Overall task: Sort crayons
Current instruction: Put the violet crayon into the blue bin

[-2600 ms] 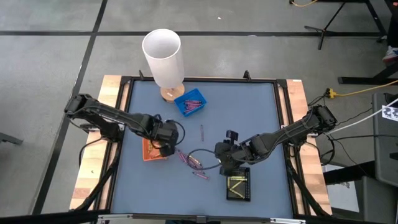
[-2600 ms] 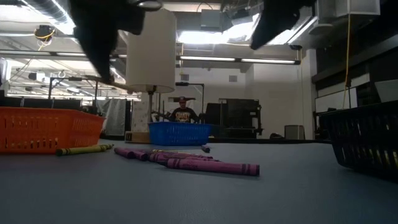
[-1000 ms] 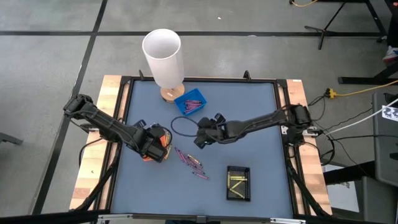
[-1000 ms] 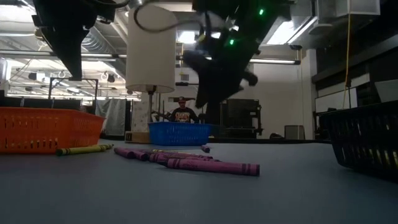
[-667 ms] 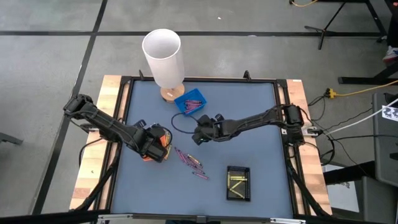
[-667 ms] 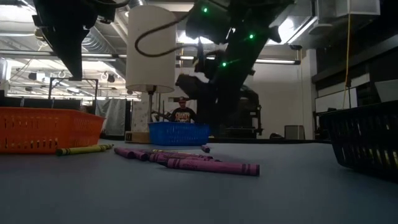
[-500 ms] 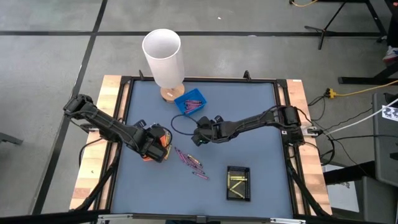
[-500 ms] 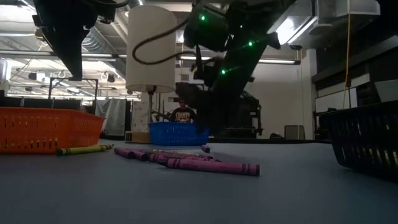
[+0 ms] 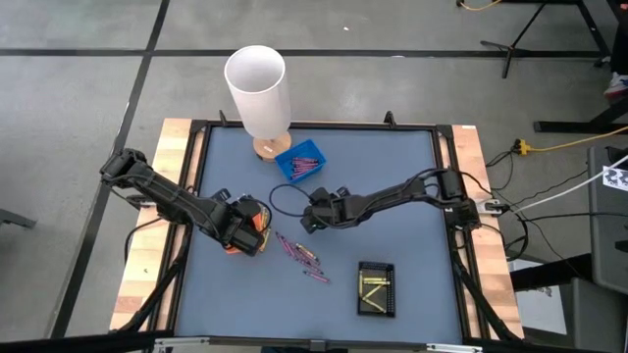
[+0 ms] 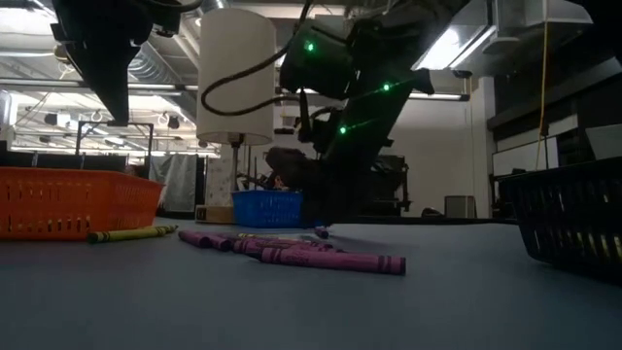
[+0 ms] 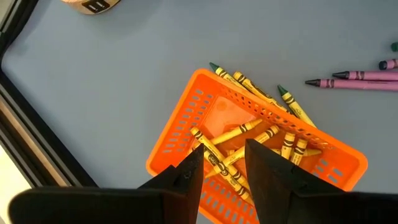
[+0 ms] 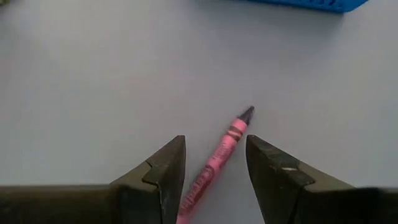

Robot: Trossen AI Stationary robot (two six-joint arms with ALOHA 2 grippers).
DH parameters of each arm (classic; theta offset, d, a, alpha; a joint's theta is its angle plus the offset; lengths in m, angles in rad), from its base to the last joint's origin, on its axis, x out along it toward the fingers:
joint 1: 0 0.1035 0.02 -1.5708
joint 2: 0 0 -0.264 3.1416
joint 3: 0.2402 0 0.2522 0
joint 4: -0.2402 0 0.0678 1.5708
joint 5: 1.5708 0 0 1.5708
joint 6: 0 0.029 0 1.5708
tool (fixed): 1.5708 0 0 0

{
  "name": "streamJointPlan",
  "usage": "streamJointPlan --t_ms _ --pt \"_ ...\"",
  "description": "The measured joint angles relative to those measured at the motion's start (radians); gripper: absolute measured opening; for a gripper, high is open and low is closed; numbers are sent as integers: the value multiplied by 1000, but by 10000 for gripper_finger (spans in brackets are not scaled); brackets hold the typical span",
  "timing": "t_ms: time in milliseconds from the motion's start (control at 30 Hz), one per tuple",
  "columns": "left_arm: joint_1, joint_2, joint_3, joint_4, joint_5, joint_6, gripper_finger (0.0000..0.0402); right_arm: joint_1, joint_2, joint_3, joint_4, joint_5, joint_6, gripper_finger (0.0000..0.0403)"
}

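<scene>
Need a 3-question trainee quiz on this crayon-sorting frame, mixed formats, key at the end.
1. True or false: the right gripper is open, straddling a lone pink crayon that lies on the table.
2. The left gripper hangs above which tray? A) blue tray B) orange tray C) black tray
3. Fill in: the crayons in the orange tray are ____.

Key: 1 true; 2 B; 3 yellow
</scene>
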Motion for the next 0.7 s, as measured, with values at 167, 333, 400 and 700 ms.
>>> streamJointPlan --t_ms 167,333,400,700 --pt "0 0 0 1 0 0 101 1 19 1 -4 -17 28 168" --pt "0 0 0 3 -1 0 101 1 19 1 -6 -22 27 148" --pt "0 0 0 3 -1 0 101 1 19 1 -1 -22 27 131" --pt "0 0 0 3 -1 0 101 1 21 1 9 -23 23 48"
